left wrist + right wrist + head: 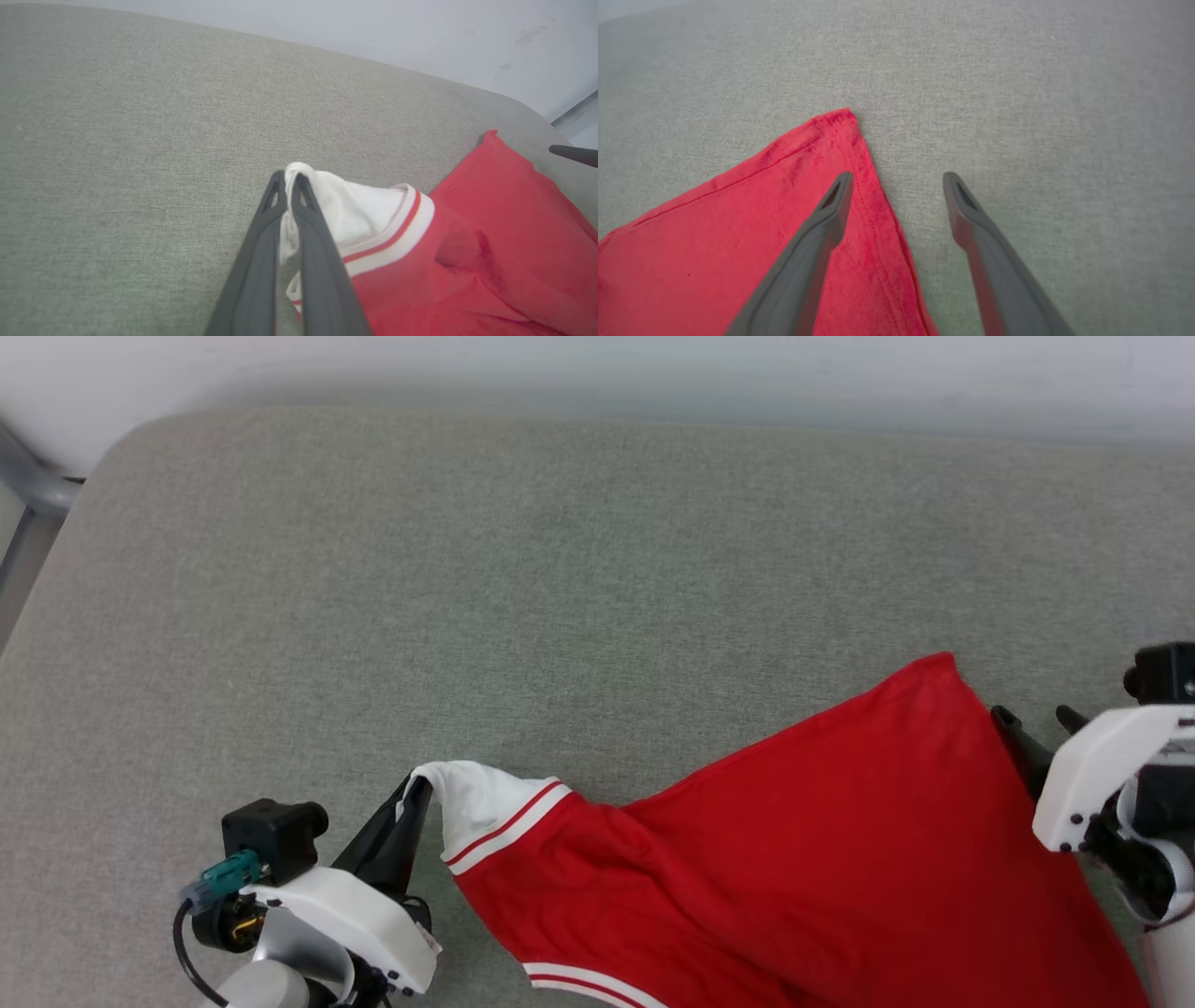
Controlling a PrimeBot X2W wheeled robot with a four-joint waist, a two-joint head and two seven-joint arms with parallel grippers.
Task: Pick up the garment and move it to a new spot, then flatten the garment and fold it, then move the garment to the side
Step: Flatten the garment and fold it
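Left pincer [288,178] on white, stripe-trimmed sleeve [359,210] of red garment [794,859]

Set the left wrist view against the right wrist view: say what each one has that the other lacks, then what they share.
Left wrist view: the left gripper shut on the white sleeve of the garment, and the striped trim. Right wrist view: the right gripper open, one finger over the red hem corner, the other over bare grey fabric surface. Shared: the red garment on that surface.

Grey fabric surface [467,569]; red garment [794,859] on it.
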